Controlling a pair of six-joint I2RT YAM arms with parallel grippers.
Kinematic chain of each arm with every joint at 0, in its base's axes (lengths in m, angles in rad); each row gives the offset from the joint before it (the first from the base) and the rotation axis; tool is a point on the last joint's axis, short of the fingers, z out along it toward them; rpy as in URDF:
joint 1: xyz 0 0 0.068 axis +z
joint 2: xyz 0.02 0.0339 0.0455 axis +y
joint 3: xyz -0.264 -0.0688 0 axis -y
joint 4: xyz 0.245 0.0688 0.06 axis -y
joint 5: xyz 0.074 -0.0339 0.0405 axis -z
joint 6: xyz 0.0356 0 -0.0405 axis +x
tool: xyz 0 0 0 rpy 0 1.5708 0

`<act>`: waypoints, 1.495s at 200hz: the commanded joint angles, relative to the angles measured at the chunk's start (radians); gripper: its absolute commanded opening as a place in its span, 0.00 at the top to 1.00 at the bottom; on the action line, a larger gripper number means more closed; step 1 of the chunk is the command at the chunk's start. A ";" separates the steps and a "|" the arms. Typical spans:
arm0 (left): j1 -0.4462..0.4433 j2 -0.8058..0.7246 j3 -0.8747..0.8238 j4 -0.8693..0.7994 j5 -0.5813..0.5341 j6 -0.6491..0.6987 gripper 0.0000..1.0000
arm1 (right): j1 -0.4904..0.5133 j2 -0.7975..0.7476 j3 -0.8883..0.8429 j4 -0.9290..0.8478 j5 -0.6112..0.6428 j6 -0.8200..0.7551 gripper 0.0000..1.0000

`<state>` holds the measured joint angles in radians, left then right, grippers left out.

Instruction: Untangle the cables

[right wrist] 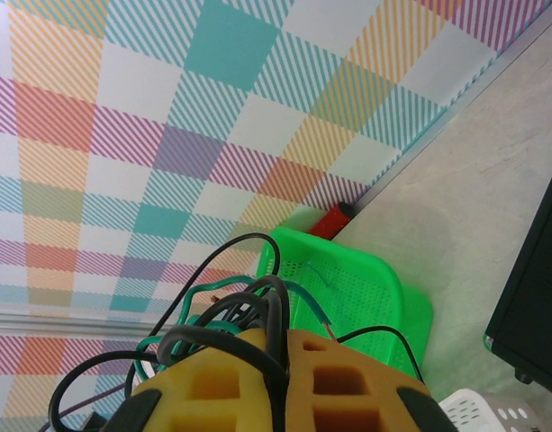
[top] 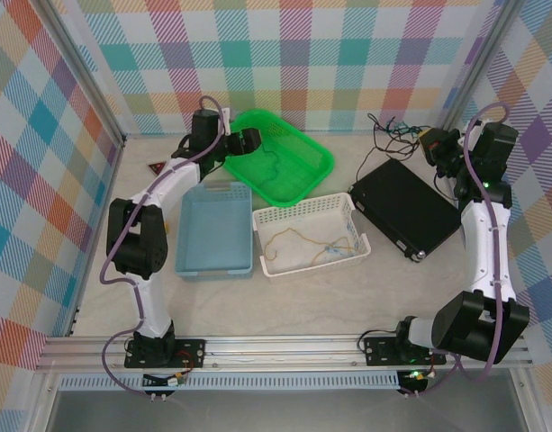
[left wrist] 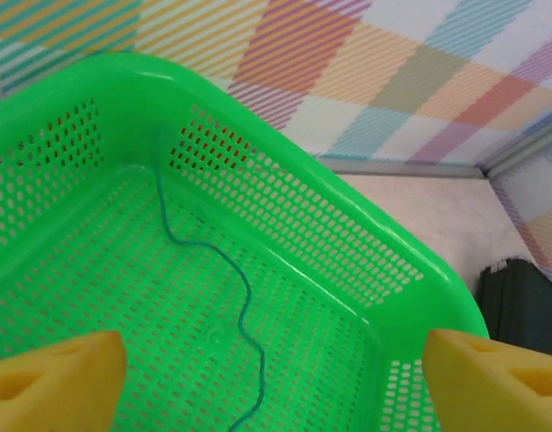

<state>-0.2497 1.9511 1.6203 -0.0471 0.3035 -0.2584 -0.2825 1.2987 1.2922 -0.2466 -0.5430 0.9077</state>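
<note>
top view looks down from behind; both wrist views share the green tray (left wrist: pixel 348 207), left close, right distant.

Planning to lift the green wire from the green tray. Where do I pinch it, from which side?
Likely its wavy middle, from straight above: the green wire lies flat on the green tray floor, clear of the walls; its far end hugs the corner.

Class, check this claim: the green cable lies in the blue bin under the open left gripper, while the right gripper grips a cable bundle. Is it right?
Not quite. The green cable lies in the green basket, not the blue bin; the left wrist view shows it there under the open left gripper. The right gripper does grip a cable bundle.
</note>
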 commanded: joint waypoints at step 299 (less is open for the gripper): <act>-0.350 -0.269 0.104 -0.106 0.402 0.602 0.20 | 0.047 -0.060 -0.007 0.203 -0.478 -0.428 1.00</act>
<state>-0.5915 1.7069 1.5963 -0.1059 0.6220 0.3523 -0.2764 1.3029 1.3109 0.0471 -1.0580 0.7681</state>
